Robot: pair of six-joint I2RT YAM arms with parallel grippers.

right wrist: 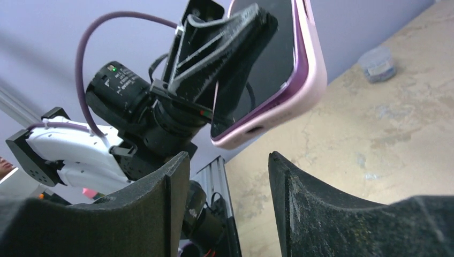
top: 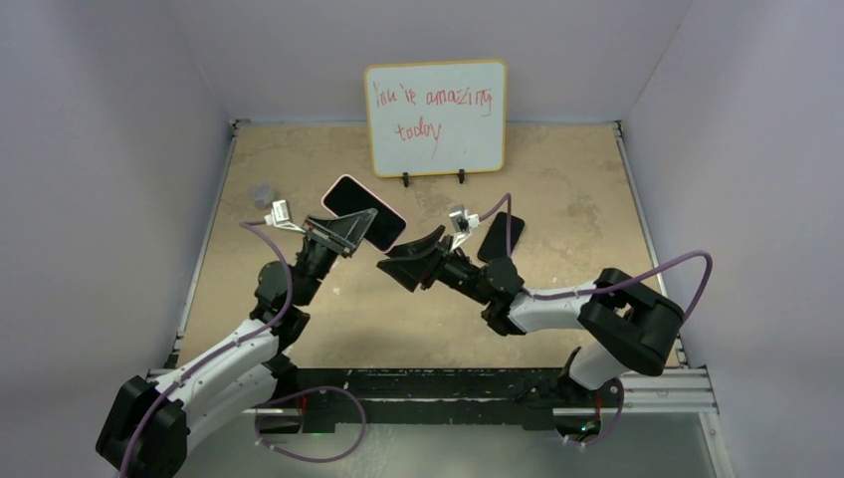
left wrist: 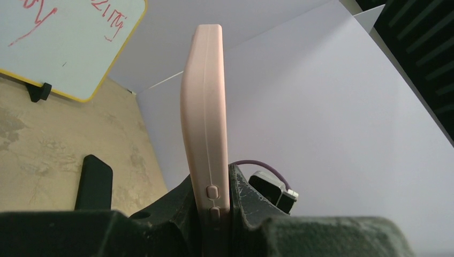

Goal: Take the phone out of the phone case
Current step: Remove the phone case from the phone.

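A pink phone case (top: pixel 363 211) with a dark-screened phone (right wrist: pixel 273 59) in it is held in the air above the table. My left gripper (top: pixel 350 233) is shut on the case's lower part. In the left wrist view the case (left wrist: pixel 206 107) stands edge-on between the fingers (left wrist: pixel 243 198), side buttons at the pinch. My right gripper (top: pixel 398 271) is open and empty, just right of and below the case. In the right wrist view its fingertips (right wrist: pixel 278 166) point at the case's bottom end (right wrist: pixel 308 80), with a small gap.
A black phone-like slab (top: pixel 501 236) lies on the table behind the right wrist. A small grey object (top: pixel 263 191) sits at the back left. A whiteboard (top: pixel 435 118) stands at the back centre. White walls enclose the table.
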